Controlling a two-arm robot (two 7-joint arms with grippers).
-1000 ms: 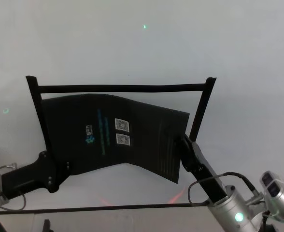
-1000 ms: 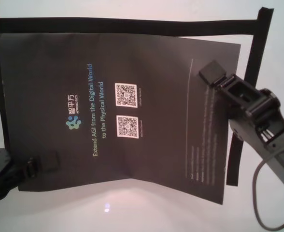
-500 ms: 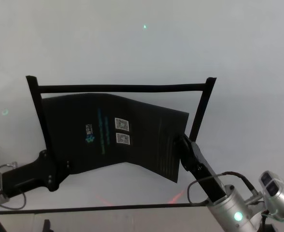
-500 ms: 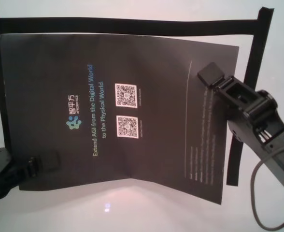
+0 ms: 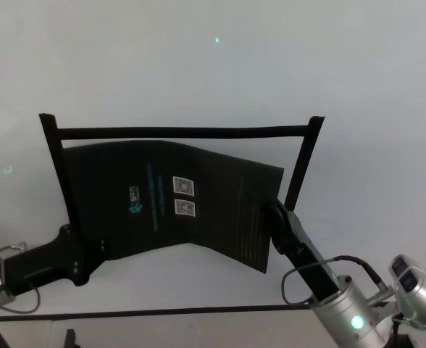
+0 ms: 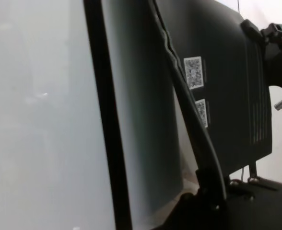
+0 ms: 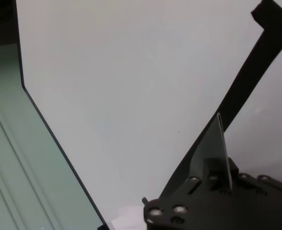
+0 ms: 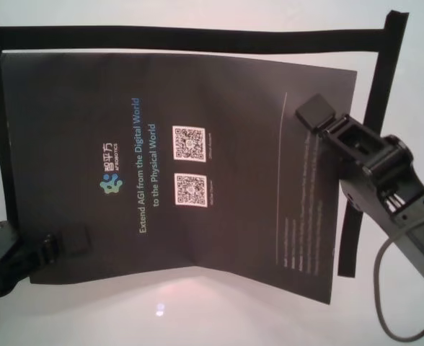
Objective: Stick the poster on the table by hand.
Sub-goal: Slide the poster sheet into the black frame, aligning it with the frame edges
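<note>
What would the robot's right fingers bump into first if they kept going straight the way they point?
The right gripper points up and left across the poster, on which it sits. Going on, it would probably slide over the poster towards the top tape strip; height is hard to judge.

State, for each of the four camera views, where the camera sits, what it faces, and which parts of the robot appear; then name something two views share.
Head view: high up, looking down at the table; both arms show, left end effector and right end effector at the poster.
Chest view: lower, close over the poster; both end effectors show.
Left wrist view: on the left arm, looking along the poster's edge.
Right wrist view: on the right arm, facing table and tape strip.
Shared: head and chest views both show the QR codes.
</note>
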